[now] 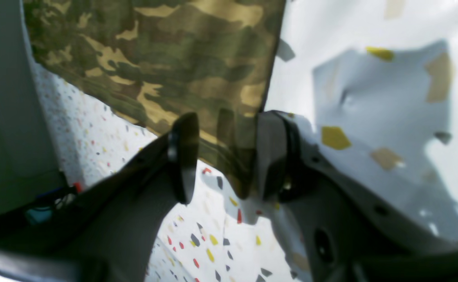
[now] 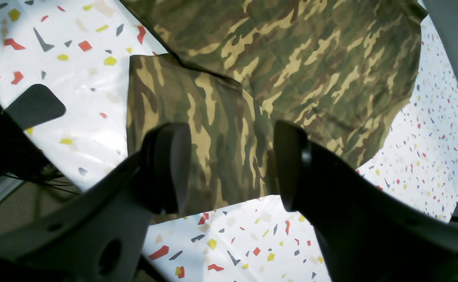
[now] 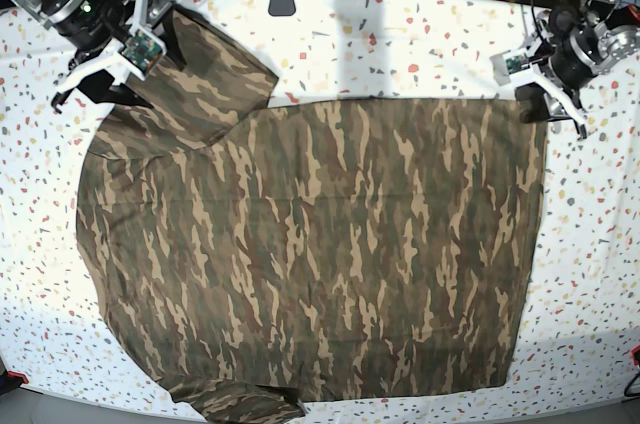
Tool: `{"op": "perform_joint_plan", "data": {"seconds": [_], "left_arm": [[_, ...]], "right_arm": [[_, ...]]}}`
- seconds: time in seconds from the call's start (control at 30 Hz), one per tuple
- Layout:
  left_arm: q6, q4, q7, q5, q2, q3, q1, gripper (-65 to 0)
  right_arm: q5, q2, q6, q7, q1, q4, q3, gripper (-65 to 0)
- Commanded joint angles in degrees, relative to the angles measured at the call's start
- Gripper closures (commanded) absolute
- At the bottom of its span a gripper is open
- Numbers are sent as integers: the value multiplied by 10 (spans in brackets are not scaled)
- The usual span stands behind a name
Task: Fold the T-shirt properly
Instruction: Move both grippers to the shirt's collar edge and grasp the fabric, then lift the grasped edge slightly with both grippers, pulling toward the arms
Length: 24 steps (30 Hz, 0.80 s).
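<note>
Hovering end effectors [image 3: 118, 64] flanking T-shirt [image 3: 320, 244]

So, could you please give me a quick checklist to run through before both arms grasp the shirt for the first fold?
1. T-shirt spread flat on the table: ok.
2. Left gripper open around the hem corner: ok.
3. Right gripper open over the sleeve: ok.
4. Cloth actually pinched by either gripper: not ok, jaws stand apart.
5. Near sleeve at the table edge lying flat: cannot tell.
</note>
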Motion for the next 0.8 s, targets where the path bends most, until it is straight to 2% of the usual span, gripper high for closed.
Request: {"op": "perform_joint_plan", "data": {"seconds": [0.0,0.07,0.2,0.33,0.4,0.43,0.5,0.77], "left_arm": [[23,-1,17,7,-6,-3,-4,-238],[51,-1,33,7,-6,-3,-4,-238],[52,-1,39,6,-5,-3,-2,-216],[52,-1,38,6,-5,-3,-2,-85],[52,-1,39,6,-5,-3,-2,-14],[52,-1,39,6,-5,-3,-2,0],[52,-1,39,6,-5,-3,-2,0],[52,-1,38,6,-5,-3,-2,0]], "right_arm": [[4,7,-6,10,-2,10,4,-342],[4,7,-6,9,-2,10,4,-342],[4,7,-6,9,-2,10,4,-342],[-9,10,-6,16,-2,5,4,-342],[-18,10,-6,38,-2,-12,4,-342],[-21,10,-6,50,-2,-22,4,-342],[-21,9,-6,68,-2,-44,3,-342],[-30,9,-6,70,-2,-138,-16,-342]]}}
